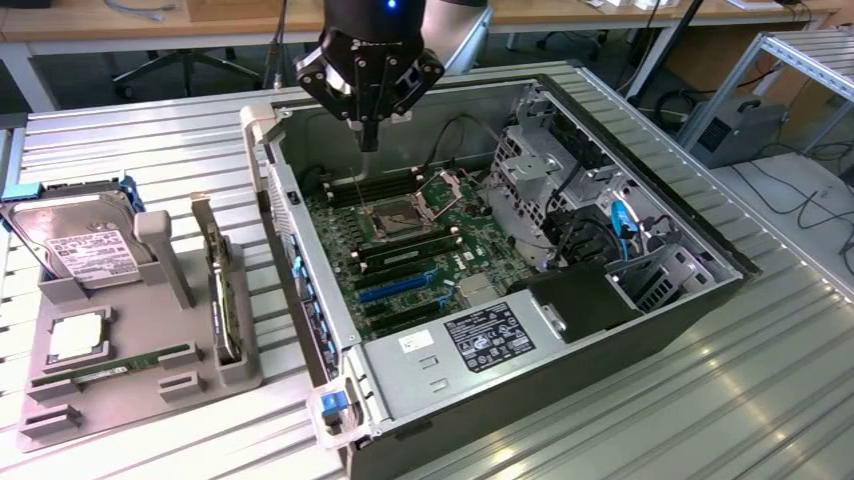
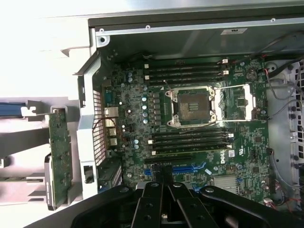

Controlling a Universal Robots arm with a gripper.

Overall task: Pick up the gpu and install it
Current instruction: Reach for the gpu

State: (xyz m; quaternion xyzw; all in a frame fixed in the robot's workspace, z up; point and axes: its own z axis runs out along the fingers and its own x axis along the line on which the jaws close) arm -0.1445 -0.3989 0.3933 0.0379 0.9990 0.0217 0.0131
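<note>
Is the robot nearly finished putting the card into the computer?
Not yet. Nothing looks done: the gpu stands in its grey holder beside the computer case. In hand: nothing; the jaws are shut and empty, above the motherboard. Left: picking the card up and installing it; the blue slots are bare.

Holder (image 1: 151, 250) hides part of the gpu (image 1: 220, 290)

You work on a ridged silver metal table (image 1: 694, 400), and light shines off it. Behind it is a wooden desk (image 1: 160, 20) with chair legs (image 1: 174, 65) under it. At the exterior view's right stand a metal frame (image 1: 801, 60) and a grey box (image 1: 741, 125), with black cables (image 1: 801, 195) on the pale floor (image 1: 761, 185).
</note>
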